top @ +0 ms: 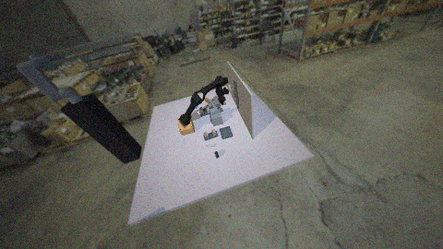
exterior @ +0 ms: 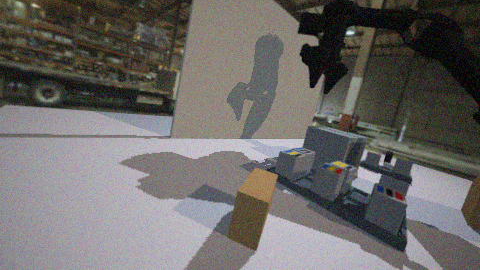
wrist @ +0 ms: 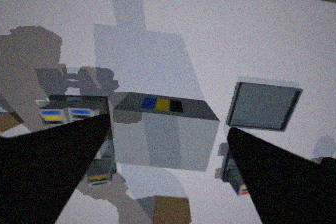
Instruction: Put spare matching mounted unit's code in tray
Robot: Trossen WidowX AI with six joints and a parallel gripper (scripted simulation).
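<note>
one arm (exterior: 425, 25) reaches out high, its gripper (exterior: 320, 77) pointing down over the mounted unit (wrist: 161, 132), fingers spread wide, holding nothing.

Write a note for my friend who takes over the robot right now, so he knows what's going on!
Gripper: open, holding nothing, hanging above the mounted unit.
Code: the wrist view shows the unit's strip, which reads blue, yellow, black.
Spares: three sit on the dark rack beside the unit, each with a colour strip. None is picked up. Their strips are too blurry to match for sure.
Tray: dark, right of the unit in the wrist view, with nothing in it.
Done: the code is in view.
Left: find the matching spare, grasp it, put it in the tray, let go.
</note>
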